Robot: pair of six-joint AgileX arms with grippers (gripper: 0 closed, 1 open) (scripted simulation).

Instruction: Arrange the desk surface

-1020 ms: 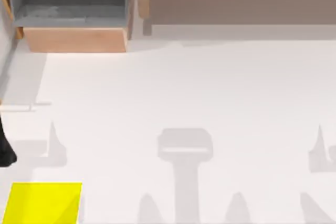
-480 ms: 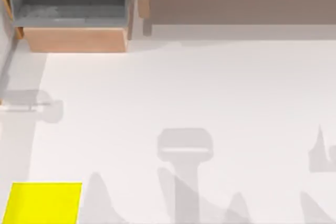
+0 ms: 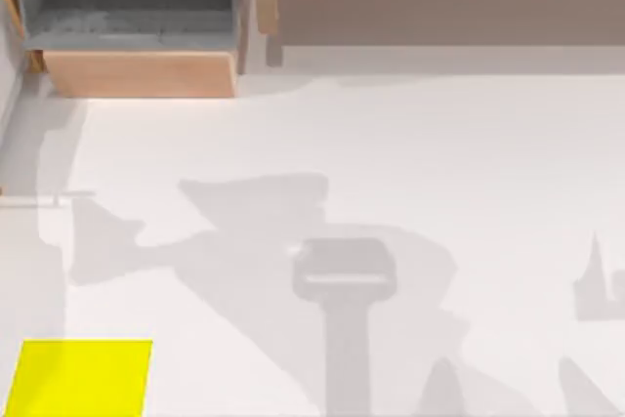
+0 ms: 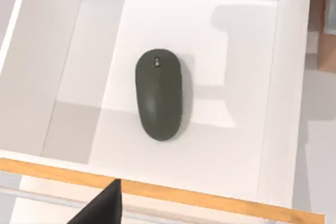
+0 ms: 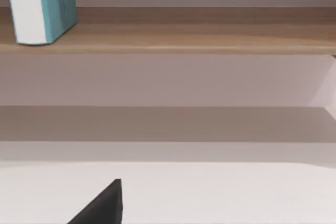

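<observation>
The left arm's camera looks straight down into an open drawer, and only a dark sliver of the left jaws edges in over the drawer's wooden front rim. Whether they stand wide or narrow I cannot tell; nothing is seen between them. Just beyond that rim, squarely on the drawer's white floor, lies a dark mouse, clear of every wall. It probably lies there as a stowed item, or as one waiting to be lifted out onto the desk; the left arm hanging over it suits either reading.

The right jaws show likewise as one dark corner, low over the desk; their spread cannot be told, and they touch nothing visible. Beyond them runs the wooden shelf, with a teal-and-white book upright on it.

From above, the white desk spreads between the yellow mat at the near left corner and the shelf and drawer unit along the far edge.
</observation>
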